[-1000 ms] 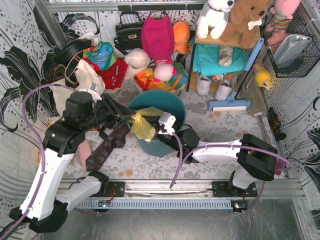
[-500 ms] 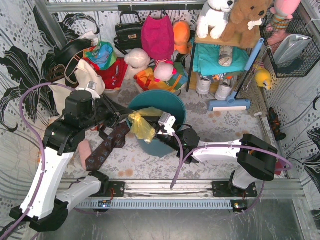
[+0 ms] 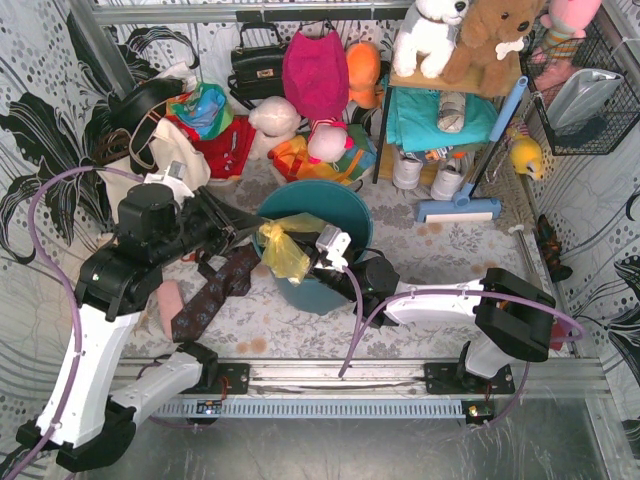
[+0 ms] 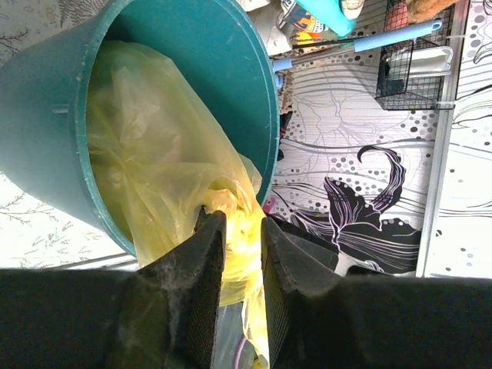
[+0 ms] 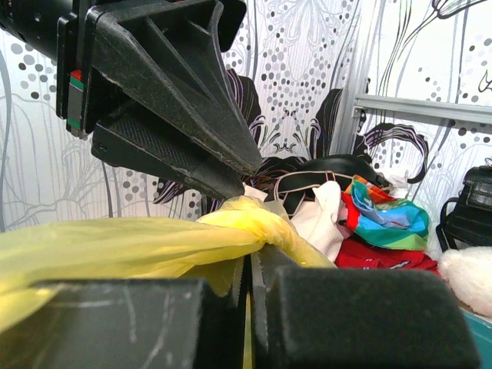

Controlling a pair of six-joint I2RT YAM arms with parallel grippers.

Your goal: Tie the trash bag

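Observation:
The yellow trash bag [image 3: 285, 252] lines the teal bucket [image 3: 330, 205], which stands upright. Its top is gathered into a twisted knot [image 5: 265, 223] hanging over the bucket's near-left rim. My left gripper [image 3: 257, 236] reaches in from the left, jaws partly open just short of the bunched yellow plastic [image 4: 240, 246], with none between its fingers [image 4: 206, 257]. My right gripper [image 5: 248, 257] sits just below the knot, shut on a thin strip of the bag. From the right wrist, the left gripper's fingertips [image 5: 231, 173] are just short of the knot.
A dark patterned necktie [image 3: 215, 295] and a pink item [image 3: 168, 305] lie left of the bucket. The cream tote bag [image 3: 165, 165], handbags and soft toys crowd the back. A shelf with shoes [image 3: 440, 130] and a blue broom [image 3: 460, 208] stand at the right.
The left arm has risen slightly, its jaws narrower than a second ago. The right arm has stayed put.

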